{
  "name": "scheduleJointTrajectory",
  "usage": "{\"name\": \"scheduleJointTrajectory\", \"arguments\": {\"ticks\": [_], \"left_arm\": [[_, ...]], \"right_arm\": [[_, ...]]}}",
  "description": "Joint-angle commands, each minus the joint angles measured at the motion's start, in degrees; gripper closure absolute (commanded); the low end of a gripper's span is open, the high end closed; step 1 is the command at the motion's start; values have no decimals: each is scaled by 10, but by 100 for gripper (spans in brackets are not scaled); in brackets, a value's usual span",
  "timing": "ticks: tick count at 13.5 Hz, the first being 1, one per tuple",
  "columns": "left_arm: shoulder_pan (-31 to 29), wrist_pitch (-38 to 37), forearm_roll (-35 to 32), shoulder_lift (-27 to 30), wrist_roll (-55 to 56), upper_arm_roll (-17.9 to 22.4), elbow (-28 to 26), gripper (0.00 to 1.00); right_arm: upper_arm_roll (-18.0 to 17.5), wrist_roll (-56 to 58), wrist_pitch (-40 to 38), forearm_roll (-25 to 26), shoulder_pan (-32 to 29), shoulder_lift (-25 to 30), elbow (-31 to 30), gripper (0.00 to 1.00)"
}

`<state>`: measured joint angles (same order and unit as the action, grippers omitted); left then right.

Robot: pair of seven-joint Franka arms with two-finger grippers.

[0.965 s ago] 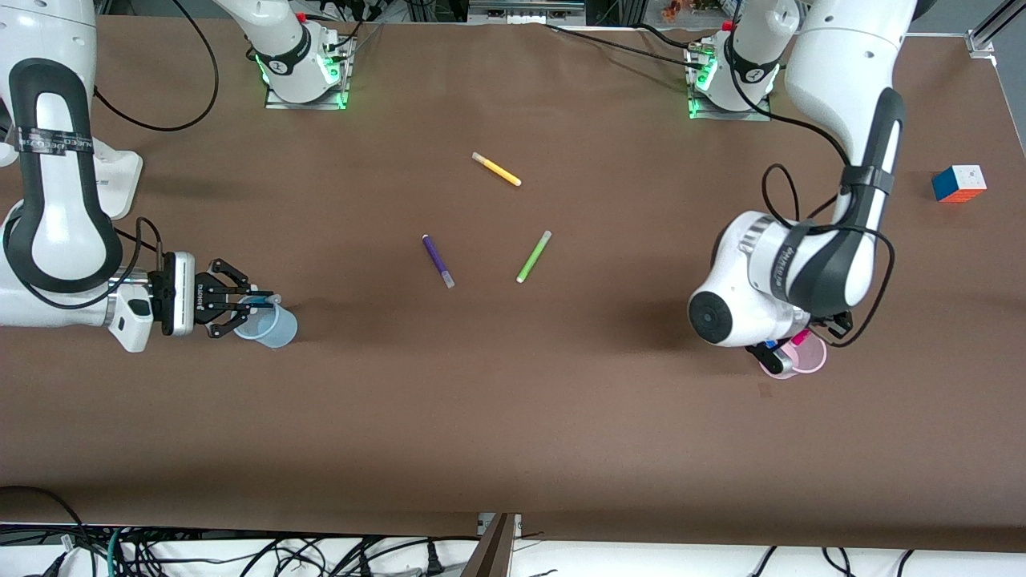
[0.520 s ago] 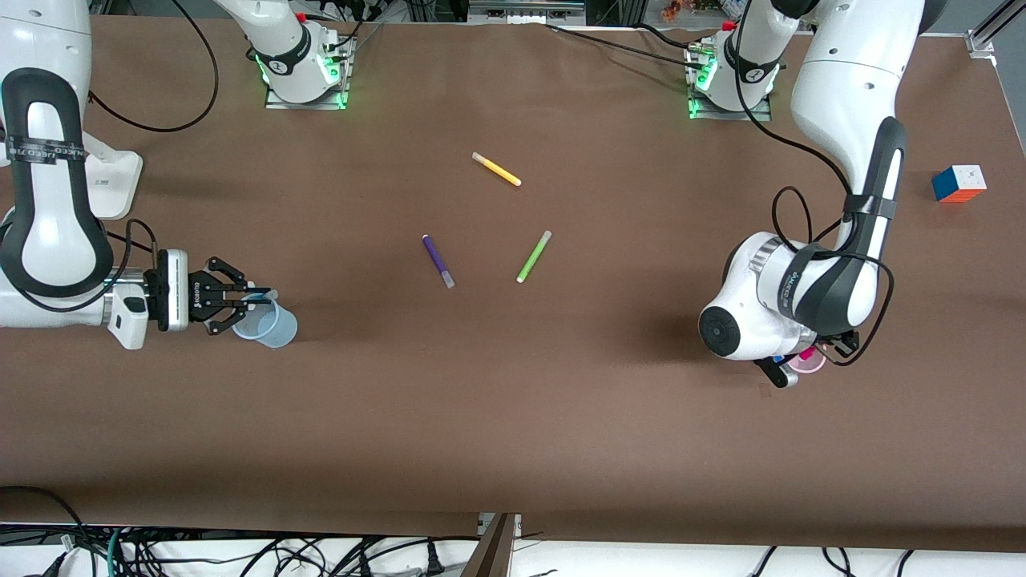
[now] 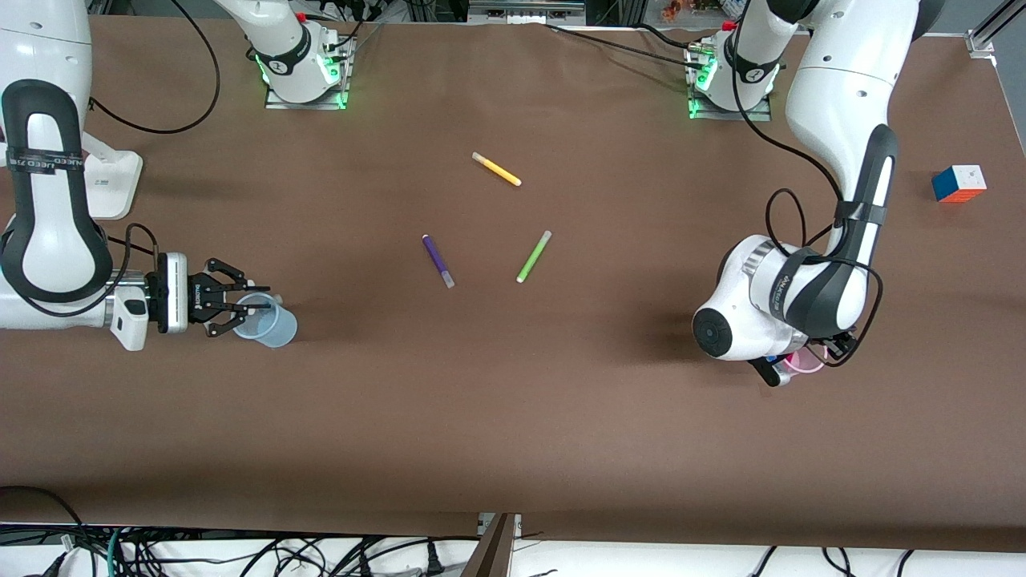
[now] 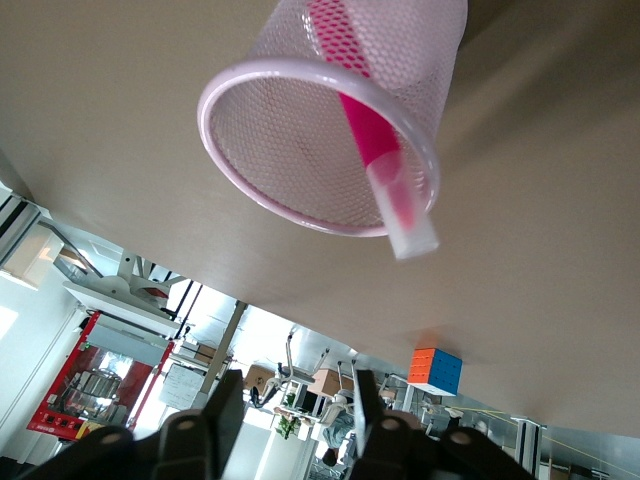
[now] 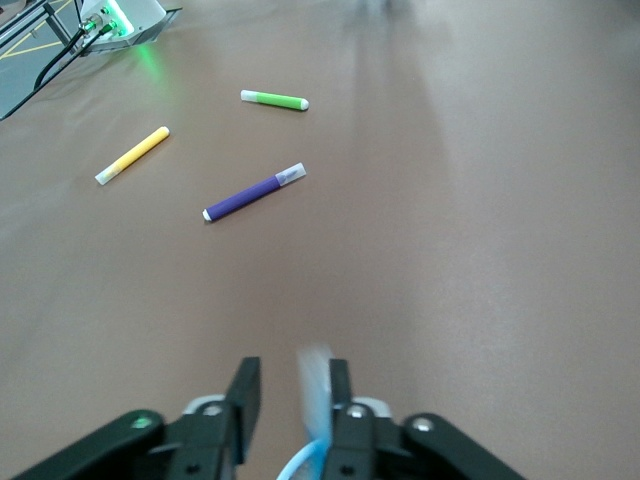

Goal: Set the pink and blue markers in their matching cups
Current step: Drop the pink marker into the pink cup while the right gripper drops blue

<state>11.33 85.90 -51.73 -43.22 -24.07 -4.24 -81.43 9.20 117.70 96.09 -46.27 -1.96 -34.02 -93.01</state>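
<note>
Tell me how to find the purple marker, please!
Look at the middle of the brown table, where three markers lie loose between the two arms. The purple marker is the dark one, beside the green marker toward the right arm's end, and nearer the front camera than the yellow marker.

arms: white shells, black bands | cables: black | pincers: black

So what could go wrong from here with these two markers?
1. The pink marker leans against the rim of the pink cup, its cap poking past it. The open left gripper sits just over it, so pulling away could catch the cap or tip the cup.
2. The blue marker sits between the open right gripper fingers above the blue cup rim; it might clip the rim and land outside.
</note>
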Motion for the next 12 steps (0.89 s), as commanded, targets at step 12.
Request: {"name": "scheduleJointTrajectory", "arguments": {"ticks": [12], "left_arm": [[-61, -14, 390, 120, 264, 1, 71, 0]], "right_arm": [[-8, -596, -54, 104, 20, 16, 157, 0]]}}
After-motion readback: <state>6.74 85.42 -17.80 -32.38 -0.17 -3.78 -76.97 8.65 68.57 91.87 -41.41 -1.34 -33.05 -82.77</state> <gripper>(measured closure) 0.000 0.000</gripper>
